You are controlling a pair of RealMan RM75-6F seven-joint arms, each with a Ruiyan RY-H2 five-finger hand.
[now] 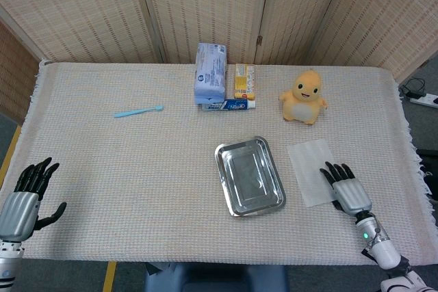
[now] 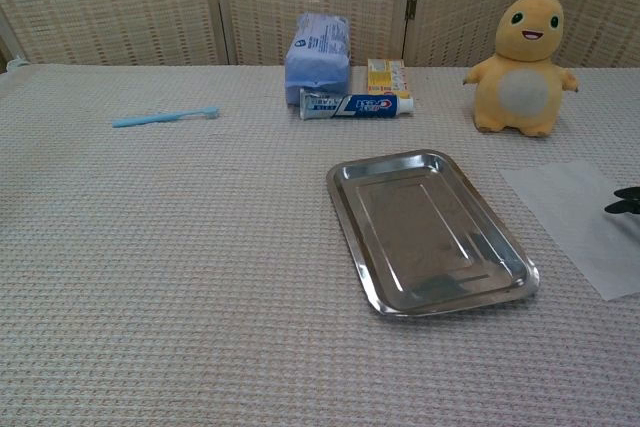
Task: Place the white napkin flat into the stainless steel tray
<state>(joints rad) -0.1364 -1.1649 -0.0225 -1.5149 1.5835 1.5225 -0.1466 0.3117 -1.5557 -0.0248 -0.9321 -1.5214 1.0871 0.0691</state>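
place: staged lab tabletop | evidence: woven folding screens (image 1: 205, 5) behind, cloth-covered table (image 1: 137, 182), floor power strip (image 1: 426, 100)

The tray (image 1: 250, 175) is polished, mirror-glossy metal. The napkin (image 1: 312, 161) looks like thin, matt white paper. A coarse, waffle-textured beige cloth (image 1: 137, 169) covers the desk. The toy (image 1: 303, 97) at far right looks like soft, matt yellow plush. The toothbrush (image 1: 138, 111) is smooth blue plastic.
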